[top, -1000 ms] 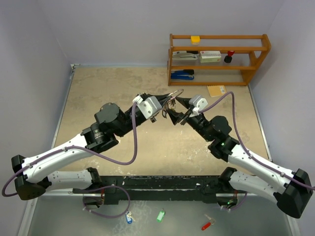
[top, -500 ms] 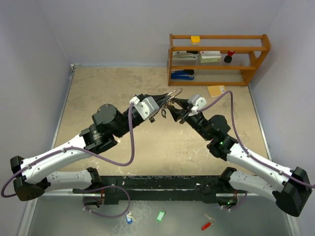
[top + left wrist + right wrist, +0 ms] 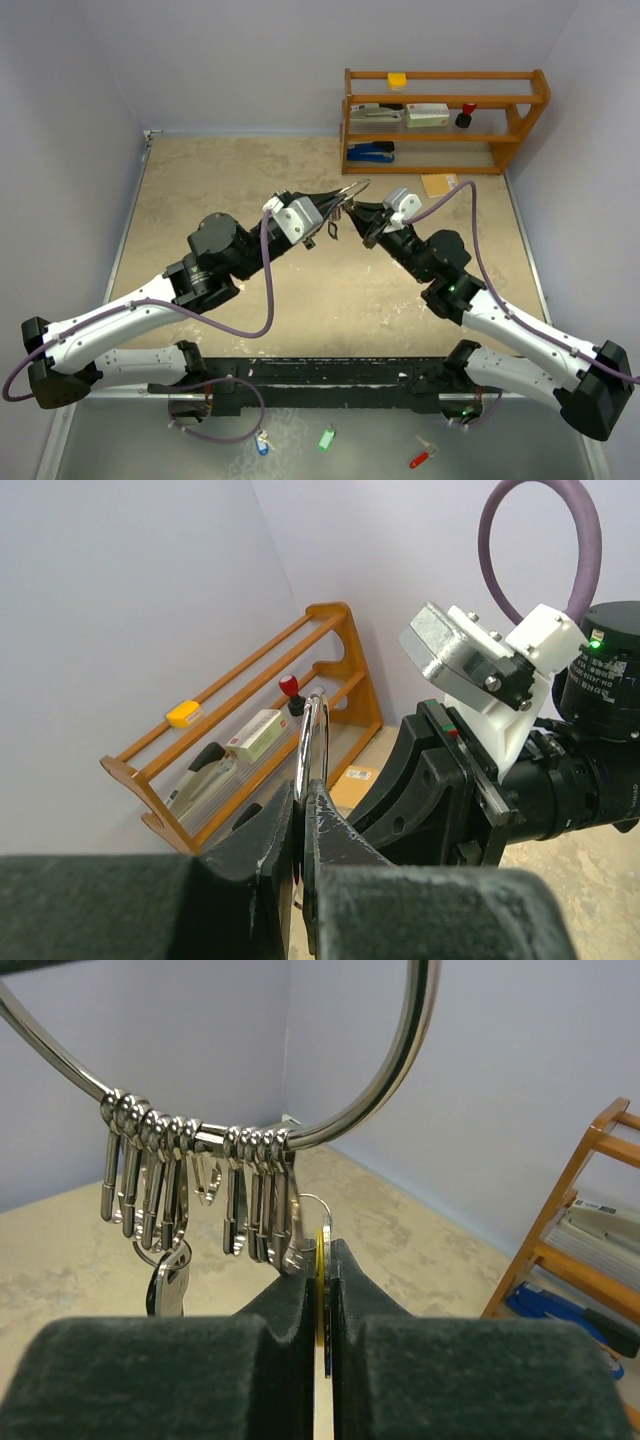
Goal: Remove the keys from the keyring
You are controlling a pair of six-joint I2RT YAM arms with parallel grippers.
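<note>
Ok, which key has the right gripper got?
The yellow-edged key, pinched edge-on in the right gripper under the right end of the clips; the silver key further left hangs free.

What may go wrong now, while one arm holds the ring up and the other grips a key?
1. The right fingers pinch the yellow key, which hangs from a clip; a straight pull may drag the whole keyring instead of freeing it.
2. The left fingers hold the thin keyring at one spot, in the air; it may twist or slip out.
3. The other clips hang crowded; they, or the silver key, may snag.
</note>
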